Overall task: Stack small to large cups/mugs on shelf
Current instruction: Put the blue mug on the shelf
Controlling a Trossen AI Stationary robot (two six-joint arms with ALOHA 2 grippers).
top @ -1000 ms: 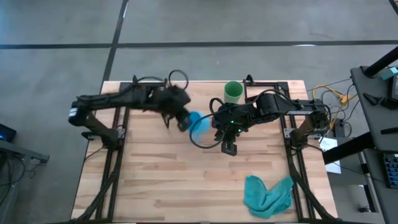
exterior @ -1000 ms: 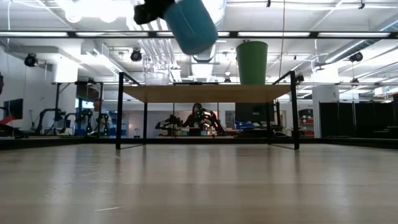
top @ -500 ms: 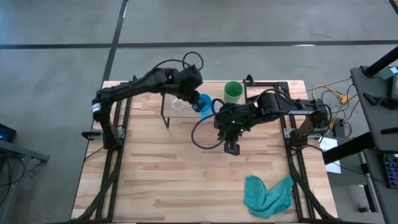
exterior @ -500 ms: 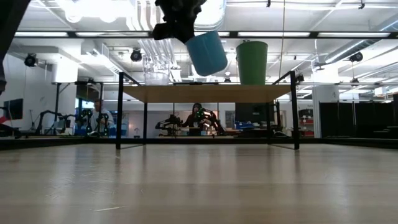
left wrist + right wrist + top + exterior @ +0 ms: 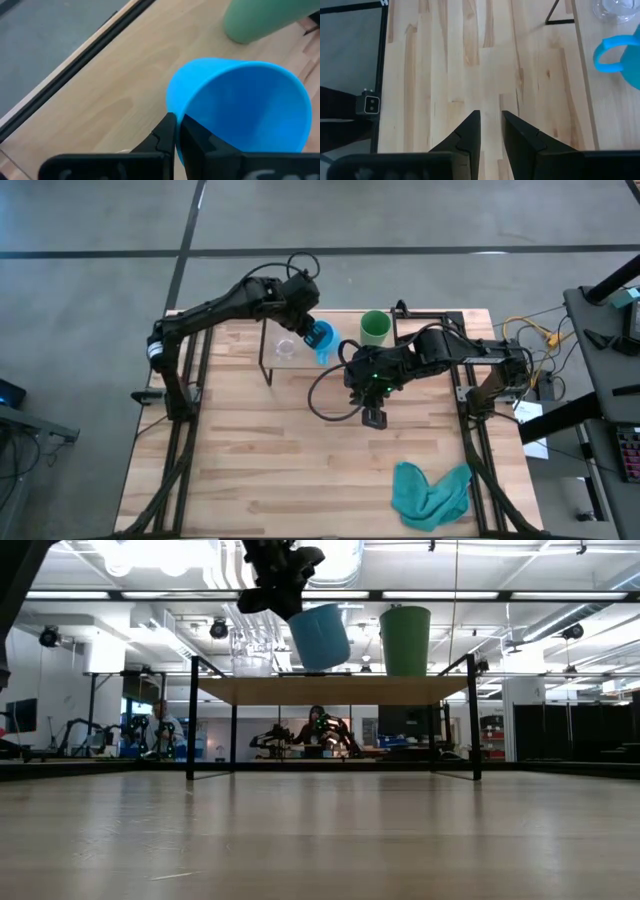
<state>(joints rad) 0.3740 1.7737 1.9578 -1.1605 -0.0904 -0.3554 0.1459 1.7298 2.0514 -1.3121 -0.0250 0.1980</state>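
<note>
My left gripper (image 5: 308, 332) is shut on the bright blue mug (image 5: 322, 340) over the shelf (image 5: 345, 358), between the clear glass cup (image 5: 285, 347) and the green cup (image 5: 375, 328). In the low view the mug (image 5: 320, 637) hangs slightly tilted, close above the shelf's top board (image 5: 330, 690). The glass cup (image 5: 252, 650) and the green cup (image 5: 405, 640) stand on their bases on that board. My right gripper (image 5: 372, 417) waits over the tabletop in front of the shelf, empty, its fingers a little apart (image 5: 490, 127). My left gripper pinches the blue mug's rim (image 5: 176, 107), one finger (image 5: 200, 145) inside the mug and one (image 5: 165, 132) outside its wall. It comes from above and from the table's left. The mug hangs below the fingers, mouth up and slightly tilted; whether its base touches the shelf I cannot tell.
A teal cloth (image 5: 430, 492) lies crumpled near the table's front right. The shelf's thin black legs (image 5: 189, 725) stand on the tabletop at the back. The mug's handle (image 5: 606, 52) points toward the table's near side. Bare tabletop (image 5: 260, 460) lies in front of the shelf.
My left gripper has carried the blue mug toward the table's far edge and down, from high in front of the shelf to just above its top board between the glass cup and the green cup. The mug has turned from strongly tipped to nearly upright.
</note>
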